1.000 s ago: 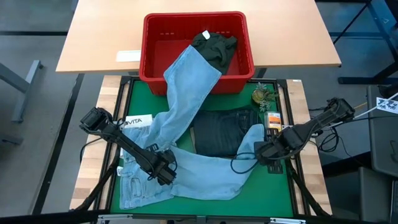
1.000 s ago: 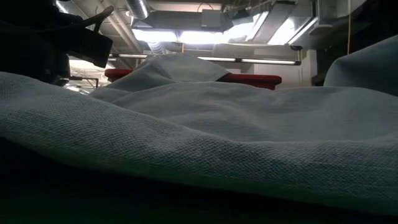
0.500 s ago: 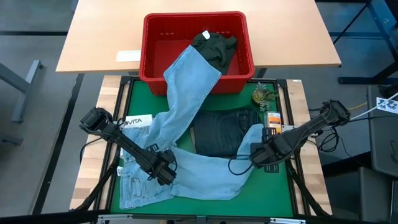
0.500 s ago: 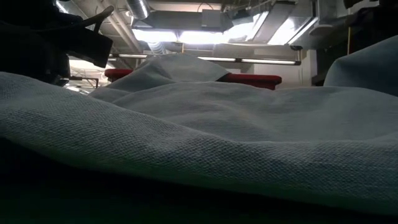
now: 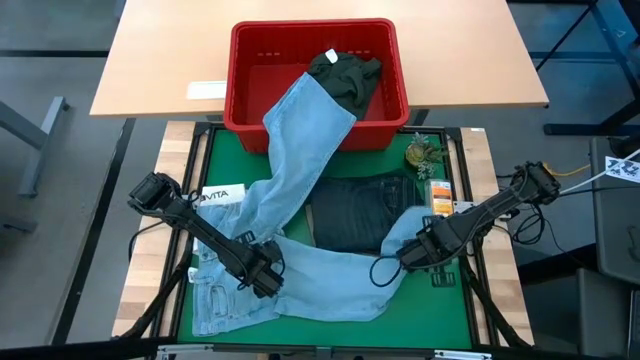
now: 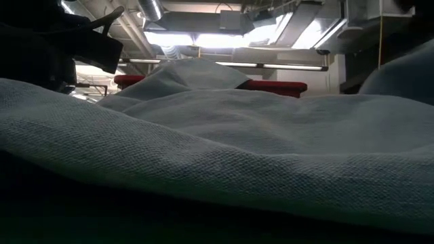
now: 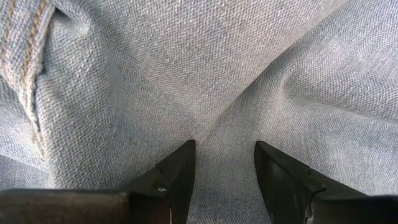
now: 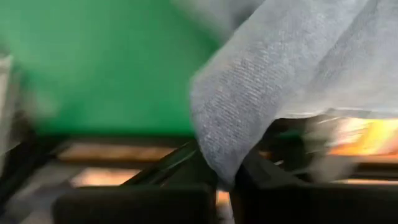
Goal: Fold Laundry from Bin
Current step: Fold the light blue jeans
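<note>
R gripper (image 5: 418, 250) has shifted slightly toward front table edge since earlier frame, dragging leg end of light blue jeans (image 5: 290, 190); fingers clamped on denim edge. Fold still covers part of dark jeans (image 5: 352, 210). L gripper (image 5: 262, 272) unchanged, pressed on jeans nr waistband, fingers narrowly apart w/ denim between. Other leg drapes over rim of red bin (image 5: 250, 110); olive garment (image 5: 345, 72) inside. Plant (image 5: 420, 153), white label (image 5: 222, 194) on green mat (image 5: 440, 310).

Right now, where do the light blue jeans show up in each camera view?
High: light blue jeans run from the red bin down across the mat.
Low: they fill the foreground.
Left wrist: cloth everywhere.
Right wrist: a fold in that pincer.
Shared landmark: the bin, also in low.
</note>
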Controlling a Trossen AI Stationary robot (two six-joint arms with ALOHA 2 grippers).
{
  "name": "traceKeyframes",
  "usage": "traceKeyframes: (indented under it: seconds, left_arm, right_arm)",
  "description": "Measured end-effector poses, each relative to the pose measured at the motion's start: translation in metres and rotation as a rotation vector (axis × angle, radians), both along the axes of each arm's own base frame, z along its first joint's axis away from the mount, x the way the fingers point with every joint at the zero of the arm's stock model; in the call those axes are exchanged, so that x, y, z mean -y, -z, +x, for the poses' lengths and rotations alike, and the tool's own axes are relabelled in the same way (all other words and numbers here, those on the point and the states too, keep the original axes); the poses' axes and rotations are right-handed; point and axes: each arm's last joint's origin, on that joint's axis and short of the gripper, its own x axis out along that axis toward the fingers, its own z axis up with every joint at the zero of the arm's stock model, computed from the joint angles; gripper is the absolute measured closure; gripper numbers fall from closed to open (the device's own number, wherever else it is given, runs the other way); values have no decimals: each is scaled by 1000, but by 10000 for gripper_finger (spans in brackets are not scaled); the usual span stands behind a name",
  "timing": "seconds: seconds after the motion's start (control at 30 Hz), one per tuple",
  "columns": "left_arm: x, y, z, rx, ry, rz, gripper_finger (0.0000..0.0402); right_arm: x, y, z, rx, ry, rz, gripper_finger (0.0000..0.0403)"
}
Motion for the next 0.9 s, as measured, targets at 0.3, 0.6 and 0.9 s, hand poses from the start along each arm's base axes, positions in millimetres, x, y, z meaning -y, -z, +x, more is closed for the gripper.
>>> traceKeyframes:
  seconds: [0.3,0.6,0.9]
  left_arm:
    - [0,0,0,4,-1,1,244]
    - [-1,0,-1,-5,-1,8,244]
    - [-2,-1,-2,-9,-16,40,244]
  right_arm:
    - [-39,-11,-18,-302,108,557,397]
    - [-63,-51,-24,-436,133,845,398]
    - [-61,-96,-23,-250,78,838,399]
